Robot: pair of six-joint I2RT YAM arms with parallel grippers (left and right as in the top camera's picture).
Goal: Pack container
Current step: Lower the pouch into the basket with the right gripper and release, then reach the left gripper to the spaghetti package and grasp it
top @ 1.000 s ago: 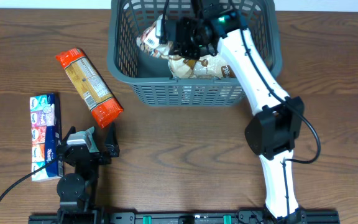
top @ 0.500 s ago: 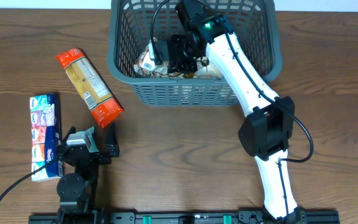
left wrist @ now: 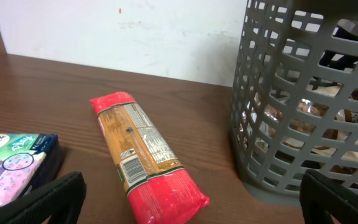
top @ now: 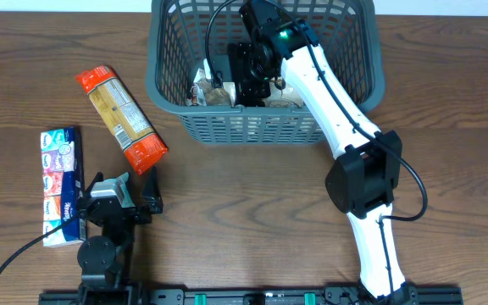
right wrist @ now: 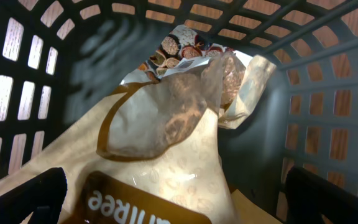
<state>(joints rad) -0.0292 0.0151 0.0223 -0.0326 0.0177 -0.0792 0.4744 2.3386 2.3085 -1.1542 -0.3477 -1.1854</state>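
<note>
Brown wooden table (top: 252, 186): right gripper (top: 246, 73), spread wide and empty, inside large dark grey slotted plastic basket (top: 166, 93), just above beige snack bag (right wrist: 166, 124). Left gripper (top: 125, 188) gapes empty.

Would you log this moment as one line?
right gripper: open in basket over snack bag | left gripper: open | pasta pack, tissues: outside

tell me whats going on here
The right arm is reaching into the basket. Its pincer is open, low over a cream and brown bag that lies on the floor of the basket among other packets. The left pincer sits open and empty near the front of the table. A pasta packet and a tissue pack lie on the table outside the basket, not yet packed.
</note>
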